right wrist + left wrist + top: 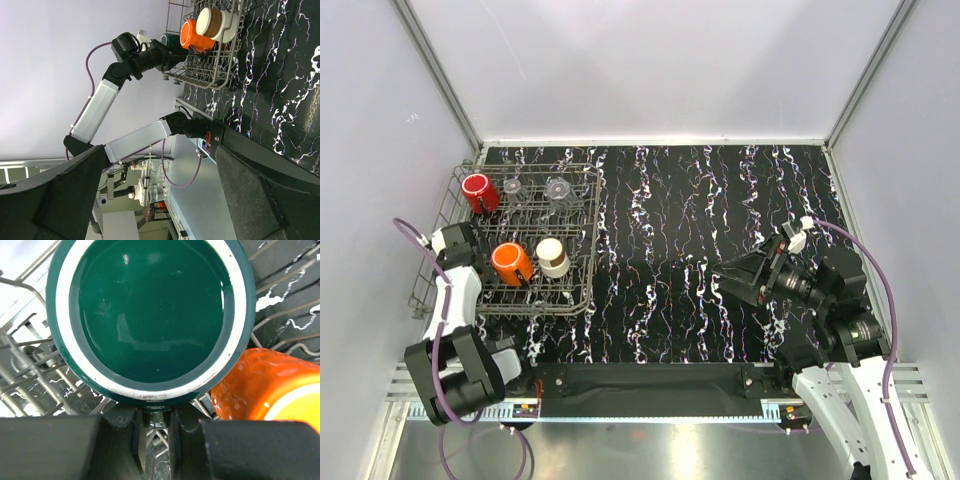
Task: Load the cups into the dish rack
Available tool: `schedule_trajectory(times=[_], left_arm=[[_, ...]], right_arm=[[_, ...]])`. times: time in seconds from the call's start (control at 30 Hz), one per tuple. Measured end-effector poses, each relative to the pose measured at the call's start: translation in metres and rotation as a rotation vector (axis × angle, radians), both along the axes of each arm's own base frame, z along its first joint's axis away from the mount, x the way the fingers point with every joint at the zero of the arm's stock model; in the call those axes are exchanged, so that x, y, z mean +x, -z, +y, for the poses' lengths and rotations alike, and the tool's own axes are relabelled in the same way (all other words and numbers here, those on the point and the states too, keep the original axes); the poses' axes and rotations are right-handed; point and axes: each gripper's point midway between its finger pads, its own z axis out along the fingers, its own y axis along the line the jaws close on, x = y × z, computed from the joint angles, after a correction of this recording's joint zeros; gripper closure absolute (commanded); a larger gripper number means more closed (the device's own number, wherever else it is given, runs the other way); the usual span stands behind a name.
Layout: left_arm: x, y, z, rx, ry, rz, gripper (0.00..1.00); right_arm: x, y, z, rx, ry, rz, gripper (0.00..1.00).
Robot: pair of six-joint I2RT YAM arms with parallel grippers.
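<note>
Step, as I read it: L hand (156,420) is seating the dark green cup (150,315) at the dish rack's (575,300) 9 o'clock side, orange cup (265,385) just beside at 4 o'clock. Fingers are sitting nearly together at the cup's edge; can't tell if clamped. Next prob. calls for release and a clean lift-out. R hand (725,275) is hovering spread, empty, over counter (670,200).

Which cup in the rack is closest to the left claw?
The green cup: it fills the left wrist view just ahead of the left claw. The orange cup is beside it; the others sit farther off.
</note>
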Motion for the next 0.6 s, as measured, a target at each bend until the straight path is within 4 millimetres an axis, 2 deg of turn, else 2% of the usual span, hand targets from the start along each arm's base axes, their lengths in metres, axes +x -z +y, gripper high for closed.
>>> schedule_trajectory(times=[0.4, 0.6], left_arm=[[-0.001, 0.021, 0.001, -0.053, -0.015, 0.050, 1.00], [-0.001, 0.028, 0.000, -0.073, -0.025, 0.064, 0.95]], right_arm=[[0.007, 0.003, 0.002, -0.006, 0.001, 0.025, 0.00], [0.008, 0.001, 0.002, -0.003, 0.001, 0.015, 0.00]])
